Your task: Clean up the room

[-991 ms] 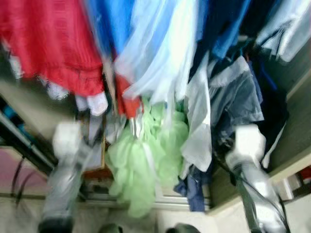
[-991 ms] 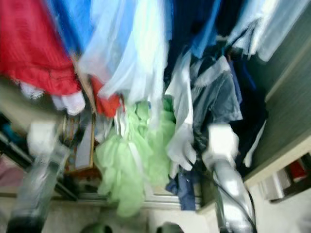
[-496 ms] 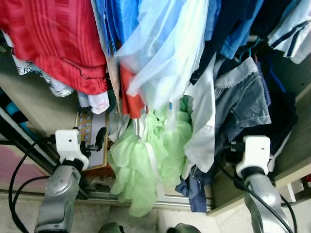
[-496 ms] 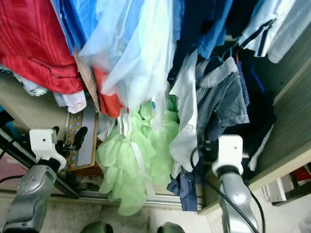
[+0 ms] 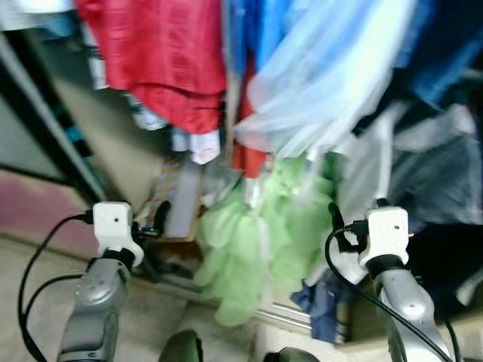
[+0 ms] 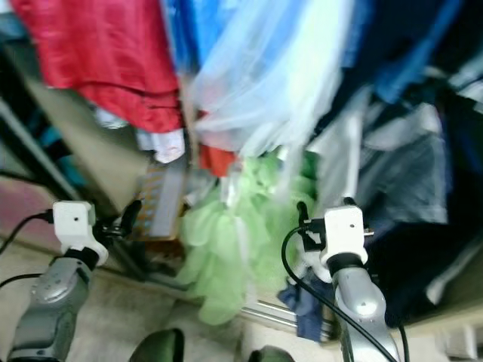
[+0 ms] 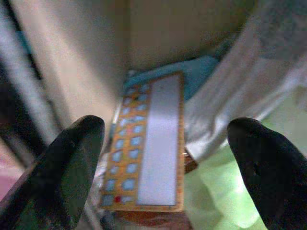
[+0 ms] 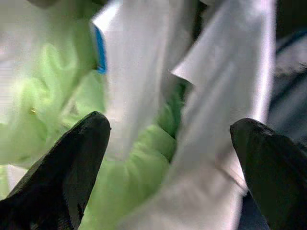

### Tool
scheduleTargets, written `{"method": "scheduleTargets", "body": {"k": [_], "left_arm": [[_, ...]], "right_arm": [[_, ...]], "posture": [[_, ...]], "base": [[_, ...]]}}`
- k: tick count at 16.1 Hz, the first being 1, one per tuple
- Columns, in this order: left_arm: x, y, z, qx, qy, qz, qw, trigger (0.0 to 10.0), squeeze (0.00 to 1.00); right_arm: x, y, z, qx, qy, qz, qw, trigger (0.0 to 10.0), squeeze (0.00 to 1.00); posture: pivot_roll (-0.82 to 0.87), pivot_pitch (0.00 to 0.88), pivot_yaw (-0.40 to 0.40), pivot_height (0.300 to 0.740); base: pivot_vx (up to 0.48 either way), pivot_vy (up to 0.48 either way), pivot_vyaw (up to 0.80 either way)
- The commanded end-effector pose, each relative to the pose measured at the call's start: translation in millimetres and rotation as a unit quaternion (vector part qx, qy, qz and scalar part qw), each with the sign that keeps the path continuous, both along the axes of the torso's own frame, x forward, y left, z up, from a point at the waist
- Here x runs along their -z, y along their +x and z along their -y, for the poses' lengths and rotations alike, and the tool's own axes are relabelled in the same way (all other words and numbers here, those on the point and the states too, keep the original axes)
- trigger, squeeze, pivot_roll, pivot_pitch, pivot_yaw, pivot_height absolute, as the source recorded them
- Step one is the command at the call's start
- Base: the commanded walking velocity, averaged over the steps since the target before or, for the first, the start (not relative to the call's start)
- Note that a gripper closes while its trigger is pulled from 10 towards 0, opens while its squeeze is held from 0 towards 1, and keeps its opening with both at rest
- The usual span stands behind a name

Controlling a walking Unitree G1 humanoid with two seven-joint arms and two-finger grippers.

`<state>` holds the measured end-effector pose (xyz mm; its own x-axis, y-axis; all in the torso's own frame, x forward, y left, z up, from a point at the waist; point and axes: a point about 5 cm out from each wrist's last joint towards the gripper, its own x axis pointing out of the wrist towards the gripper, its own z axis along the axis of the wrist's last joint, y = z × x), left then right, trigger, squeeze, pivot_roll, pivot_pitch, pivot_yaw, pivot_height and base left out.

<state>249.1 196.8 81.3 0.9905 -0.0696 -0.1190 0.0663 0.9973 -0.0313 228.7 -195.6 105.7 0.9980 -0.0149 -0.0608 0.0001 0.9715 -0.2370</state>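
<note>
I am holding my left gripper wide open with nothing in it. The flat patterned box is lying right ahead of it, low in the closet under the red shirt, long side pointing away from me. My right gripper is wide open too, facing the green dress.

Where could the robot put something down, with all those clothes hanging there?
Bare floor lies beside the left hand, below the dark closet frame. The closet itself is crowded: red shirt, green dress and patterned box fill it. The right hand faces cloth.
</note>
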Motion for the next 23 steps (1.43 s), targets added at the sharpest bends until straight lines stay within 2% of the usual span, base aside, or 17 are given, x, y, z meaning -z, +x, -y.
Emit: {"method": "scheduleTargets", "body": {"k": [1, 5, 8, 11, 12, 13, 17, 20, 23], "left_arm": [[0.9, -1.4, 3.2, 0.002, -0.002, -0.005, 1.000, 10.0, 0.00], [0.8, -5.0, 12.7, 0.002, -0.015, -0.005, 1.000, 10.0, 0.00], [0.9, -4.9, 12.4, 0.002, 0.004, -0.011, 1.000, 10.0, 0.00], [0.0, -13.8, 8.8, -0.019, 0.013, -0.013, 1.000, 10.0, 0.00], [-0.3, -14.9, 7.7, -0.025, 0.019, -0.013, 0.999, 10.0, 0.00], [-1.4, -16.6, 2.2, -0.049, 0.052, -0.009, 0.997, 10.0, 0.00], [-2.6, -13.7, 4.8, -0.054, 0.048, -0.010, 0.997, 10.0, 0.00], [-2.2, -19.6, 1.7, -0.076, 0.065, -0.017, 0.995, 10.0, 0.00], [-1.6, -21.8, 3.5, -0.070, 0.047, -0.017, 0.996, 10.0, 0.00]], "right_arm": [[-4.4, -1.5, -4.3, -0.009, -0.007, 0.005, 1.000, 10.0, 0.00], [-3.3, -3.7, -18.1, -0.045, 0.004, 0.003, 0.999, 10.0, 0.00], [4.1, -11.8, -16.9, -0.067, 0.013, -0.020, 0.998, 10.0, 0.00], [10.2, -21.4, -15.4, -0.080, 0.015, -0.036, 0.996, 10.0, 0.00], [10.2, -21.8, -15.4, -0.080, 0.016, -0.036, 0.996, 10.0, 0.00], [10.3, -21.9, -17.2, -0.095, 0.018, -0.038, 0.995, 10.0, 0.00], [9.2, -21.5, -18.6, -0.103, 0.025, -0.036, 0.994, 10.0, 0.00], [9.0, -20.8, -18.8, -0.104, 0.036, -0.040, 0.993, 10.0, 0.00], [7.1, -21.7, -21.0, -0.115, 0.045, -0.045, 0.991, 10.0, 0.00]], "posture": [[-0.05, 0.100, -0.038, 0.740], [-0.04, 0.095, -0.045, 0.740], [-0.04, 0.096, -0.046, 0.740], [-0.04, 0.093, -0.039, 0.740], [-0.04, 0.093, -0.039, 0.740], [-0.04, 0.090, -0.039, 0.740], [-0.04, 0.090, -0.042, 0.740], [-0.03, 0.093, -0.043, 0.740], [-0.03, 0.101, -0.047, 0.740]], "base": [[0.000, 0.000, 0.80], [0.000, 0.000, 0.80], [0.000, 0.000, 0.80], [0.000, 0.000, 0.80], [0.000, 0.000, 0.80], [0.000, 0.000, 0.80], [0.000, 0.000, 0.80], [0.000, 0.000, 0.80], [0.000, 0.000, 0.57]]}}
